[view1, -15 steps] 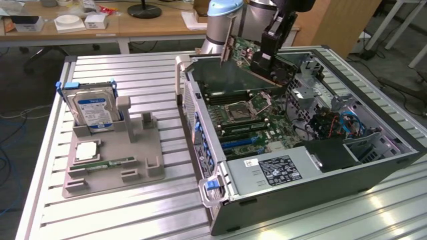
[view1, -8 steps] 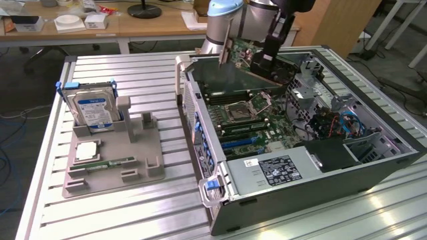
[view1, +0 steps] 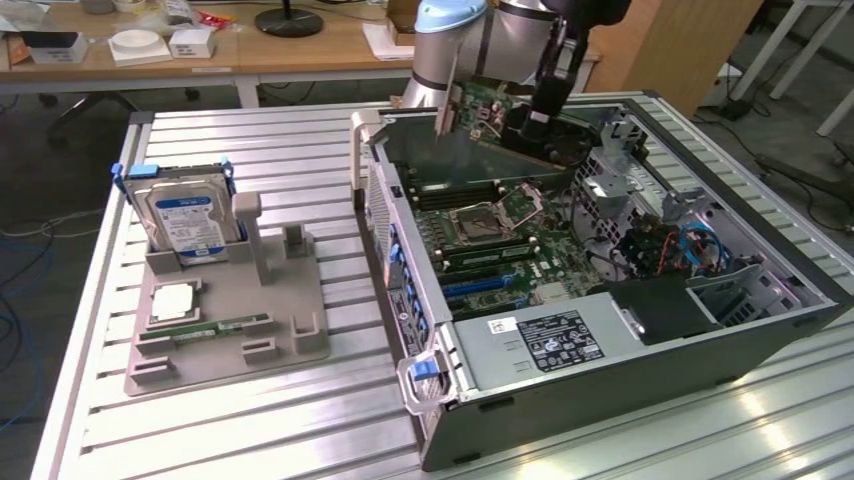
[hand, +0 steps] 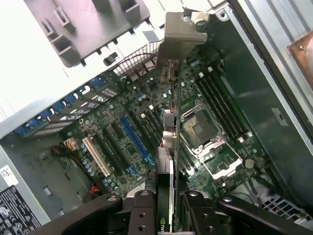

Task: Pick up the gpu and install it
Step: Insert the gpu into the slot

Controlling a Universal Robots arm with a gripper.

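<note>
Exterior view: slatted metal table (view1: 267, 160) with an open tower PC case (view1: 601, 400) lying on its side toward the exterior view's right. The motherboard (view1: 494, 240) is exposed inside, and the power supply (view1: 554, 340) with its black label sits at the near end of the case. My arm (view1: 454, 40) comes down from the far side over the case. A grey parts fixture (view1: 267, 300) lies on the table toward the exterior view's left, well apart from me. A hard drive (view1: 187, 222) with a blue-white label stands upright in it, a silvery square chip (view1: 174, 302) lies flat below the drive, and a green memory stick (view1: 220, 328) lies just beside the chip.

My gripper (view1: 531, 128) is clenched on the gpu (view1: 483, 108). I hold the card tilted in the air over the far end of the case, above the motherboard and clear of the fixture.

Wrist view: my gripper (hand: 166, 218) has its black fingers (hand: 142, 215) pinching the gpu (hand: 167, 166) on both faces, and the card shows edge-on. Its silvery end bracket (hand: 181, 34) is at the end away from me, near the case's rear wall. The card hangs over the board between the long blue expansion slot (hand: 134, 142) and the open CPU socket (hand: 198, 129). A white slot (hand: 96, 155) lies beyond the blue one, and the memory slots (hand: 220, 105) run beside the socket. The card's edge does not touch the board.
</note>
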